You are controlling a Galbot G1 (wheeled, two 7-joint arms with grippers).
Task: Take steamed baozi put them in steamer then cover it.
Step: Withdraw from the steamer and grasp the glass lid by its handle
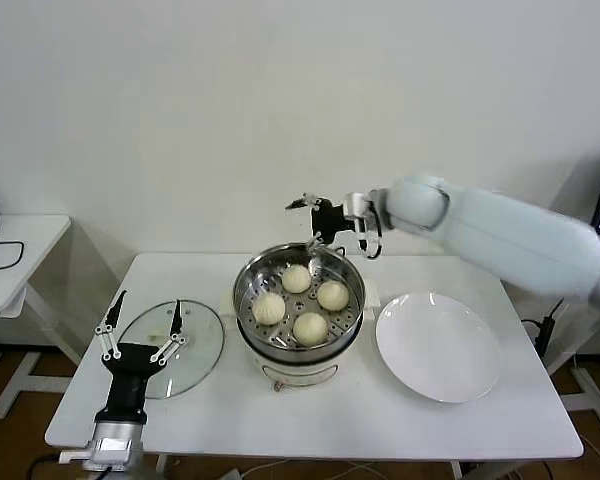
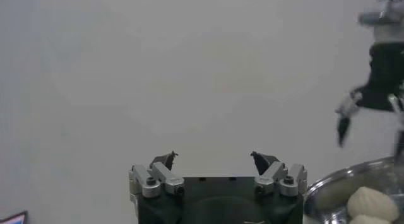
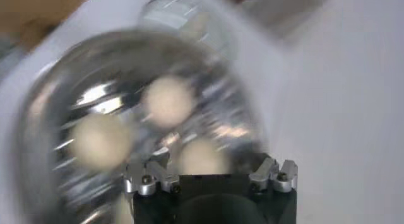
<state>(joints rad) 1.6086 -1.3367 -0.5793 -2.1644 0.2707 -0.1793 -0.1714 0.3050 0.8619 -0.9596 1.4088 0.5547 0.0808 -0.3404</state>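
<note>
The steamer [image 1: 248,285] stands mid-table on its white base, uncovered. Several cream-white baozi [image 1: 310,327] lie on its perforated tray. The glass cover [image 1: 192,340] rests flat on the table to its left. My left gripper [image 1: 150,298] hovers open and empty over the cover's near left part. My right gripper [image 1: 305,224] is open and empty just above the steamer's back rim. The right wrist view, blurred, looks down past my right gripper [image 3: 211,165] at baozi [image 3: 167,100] in the pot. In the left wrist view my left gripper [image 2: 214,159] is open, with the steamer's rim [image 2: 353,175] at one side.
A bare white plate [image 1: 438,345] lies to the right of the steamer. A wall stands close behind the table. A small white side table with a cable [image 1: 0,255] is at the far left.
</note>
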